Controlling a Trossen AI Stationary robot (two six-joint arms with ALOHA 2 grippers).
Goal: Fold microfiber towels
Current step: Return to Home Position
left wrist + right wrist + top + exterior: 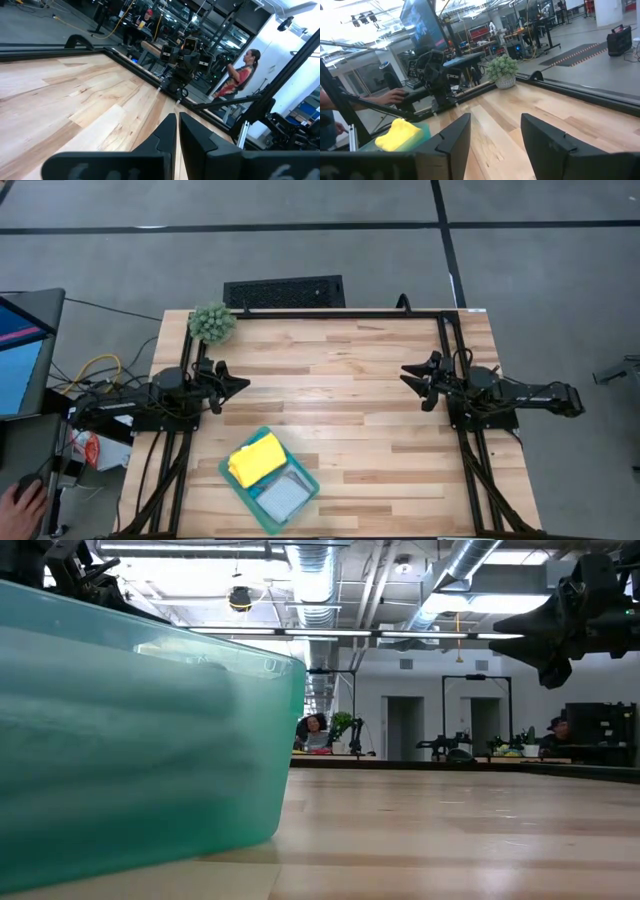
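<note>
A teal bin (241, 484) stands on the wooden table near its front edge, left of the middle. In it lie a folded yellow towel (257, 458) and a light grey towel (283, 498), side by side. The right wrist view shows the yellow towel (397, 135) rising above the bin's rim. My left gripper (243, 384) hangs shut over the table's left side, pointing level toward the middle, its fingers (170, 132) together. My right gripper (412, 380) hangs open over the right side, facing it, with nothing between its fingers (455, 140).
A small fuzzy green plant ball (212, 322) sits at the table's far left corner. A black frame (445, 330) runs along the far and side edges. The bin's wall (130, 740) fills the left of the low view. A person's hand (20, 502) shows beyond the table's left side.
</note>
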